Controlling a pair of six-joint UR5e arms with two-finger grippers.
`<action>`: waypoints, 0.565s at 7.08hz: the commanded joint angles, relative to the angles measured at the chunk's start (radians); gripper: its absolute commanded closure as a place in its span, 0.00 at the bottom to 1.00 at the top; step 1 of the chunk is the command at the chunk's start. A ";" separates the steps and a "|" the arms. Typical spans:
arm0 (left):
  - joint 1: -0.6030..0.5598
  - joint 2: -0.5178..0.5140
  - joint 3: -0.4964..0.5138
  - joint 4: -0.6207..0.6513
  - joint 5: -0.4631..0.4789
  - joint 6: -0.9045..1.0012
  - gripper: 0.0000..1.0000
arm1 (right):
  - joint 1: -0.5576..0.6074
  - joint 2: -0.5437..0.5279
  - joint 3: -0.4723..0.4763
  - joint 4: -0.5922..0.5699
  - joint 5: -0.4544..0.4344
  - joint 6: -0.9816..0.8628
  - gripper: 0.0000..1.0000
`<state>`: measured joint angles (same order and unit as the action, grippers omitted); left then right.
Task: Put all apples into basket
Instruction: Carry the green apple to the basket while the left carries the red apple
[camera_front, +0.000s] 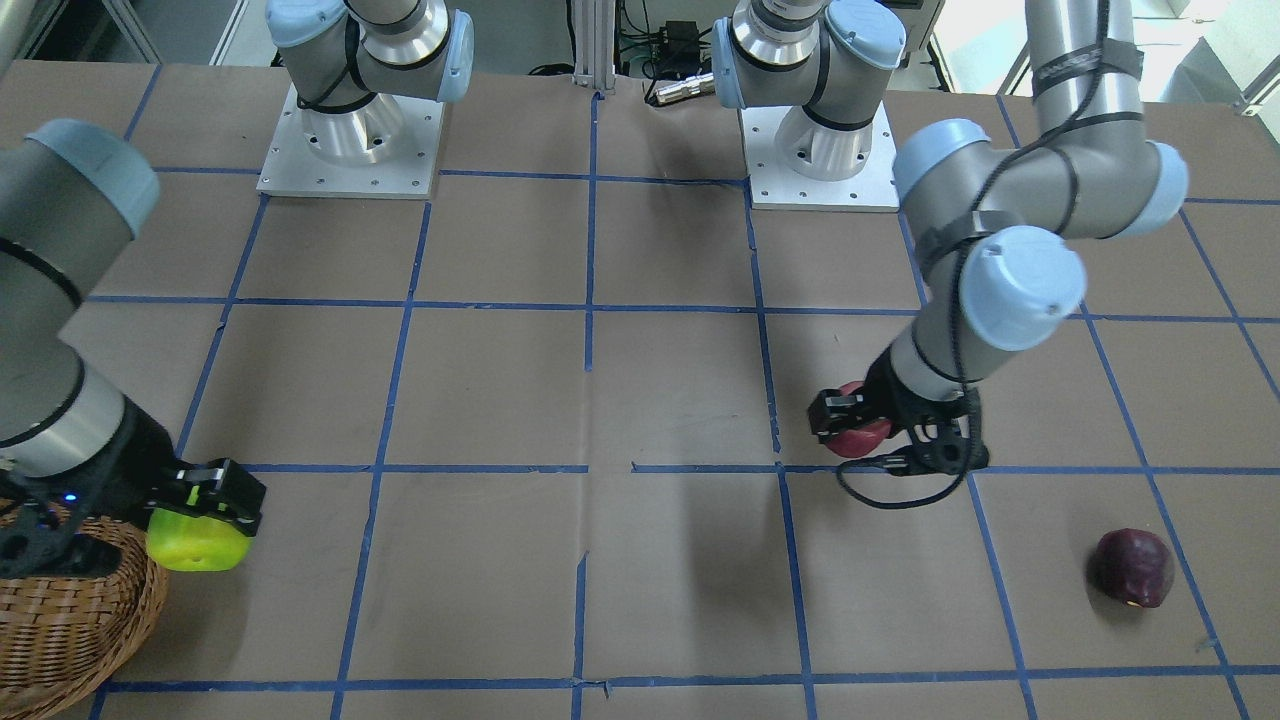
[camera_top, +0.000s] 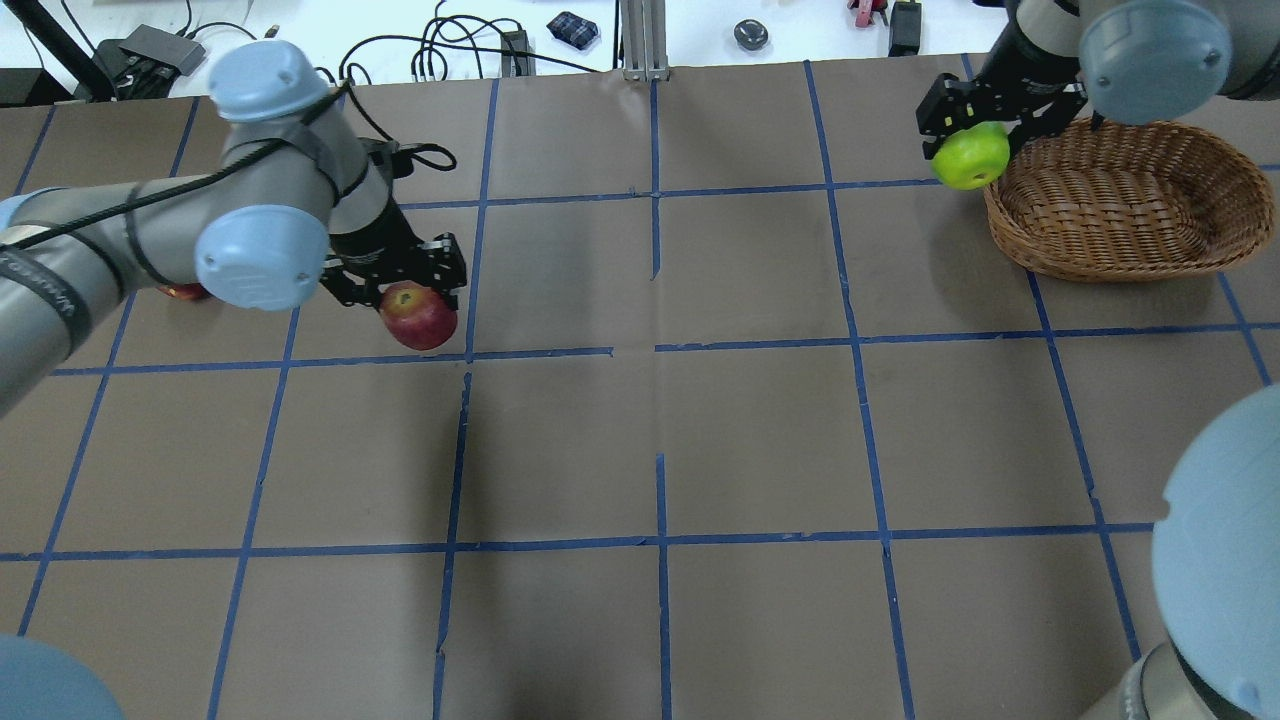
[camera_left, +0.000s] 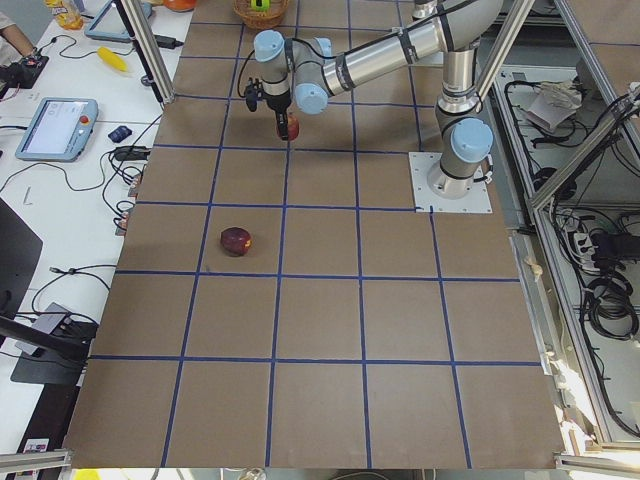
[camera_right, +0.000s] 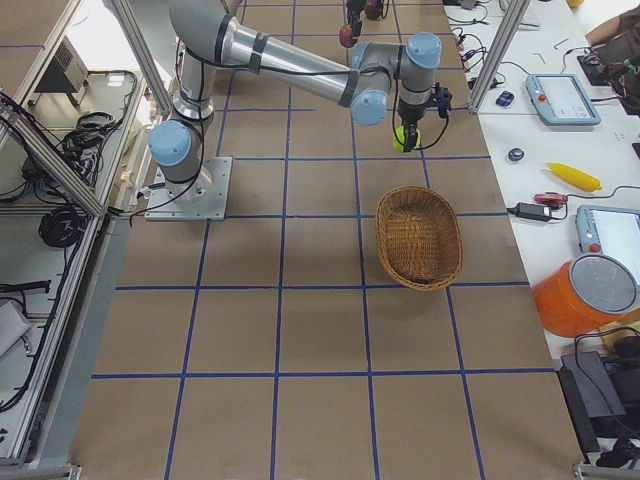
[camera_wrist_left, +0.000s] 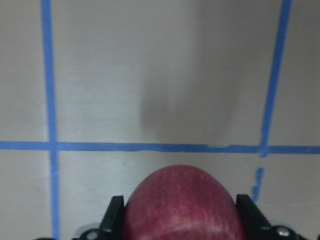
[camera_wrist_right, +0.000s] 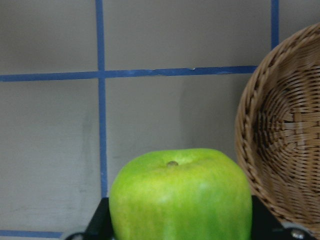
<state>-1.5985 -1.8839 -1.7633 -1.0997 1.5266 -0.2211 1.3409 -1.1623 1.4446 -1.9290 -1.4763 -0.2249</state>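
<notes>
Right tool pinches yellow-green apple just beside rim of wicker basket, not yet over it; basket lies to robot's right. Left tool pinches red apple, well apart. Maroon apple on counter.

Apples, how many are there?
3. The green apple is in the right end effector beside the basket, the red apple in the left end effector, the maroon apple on the table.

Robotics lab, marked by a brown-papered table gridded in blue tape, an aluminium post at the table's far edge, a teach pendant and cables beside the table.
</notes>
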 joint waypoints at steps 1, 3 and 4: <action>-0.142 -0.102 0.004 0.206 -0.201 -0.383 0.79 | -0.092 0.033 0.002 -0.034 -0.012 -0.173 1.00; -0.222 -0.185 0.005 0.277 -0.198 -0.455 0.78 | -0.190 0.097 -0.001 -0.185 -0.083 -0.307 1.00; -0.234 -0.204 0.004 0.278 -0.192 -0.484 0.01 | -0.237 0.134 -0.007 -0.274 -0.129 -0.388 1.00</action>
<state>-1.8015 -2.0513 -1.7593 -0.8386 1.3347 -0.6620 1.1640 -1.0765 1.4434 -2.0905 -1.5509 -0.5108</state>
